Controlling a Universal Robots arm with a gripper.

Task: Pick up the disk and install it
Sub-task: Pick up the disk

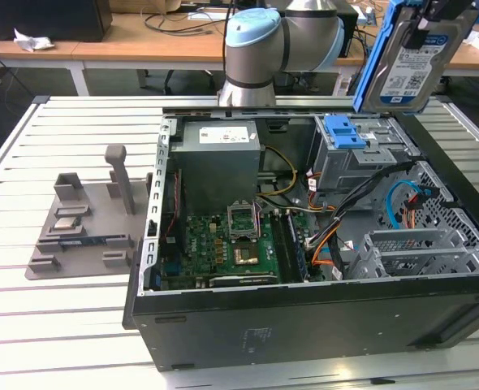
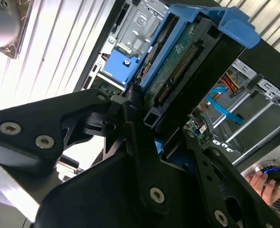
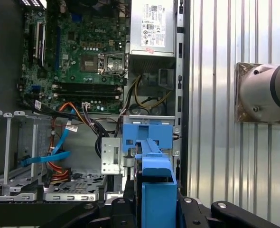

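One flat silver metal disk with blue rails (image 1: 406,65), clamped in one black gripper (image 1: 429,24), up in air, exterior view's right. One grey drive cage (image 1: 361,158) below, open gap between.

The disk (image 1: 403,71) above the black computer case (image 1: 304,325) is silver, with a white-and-blue label and blue rails. Inside the case: motherboard (image 1: 231,244) green, power supply (image 1: 219,158) grey, latch (image 1: 343,132) blue. Under the case, the table (image 1: 61,325) is white with parallel grooves.
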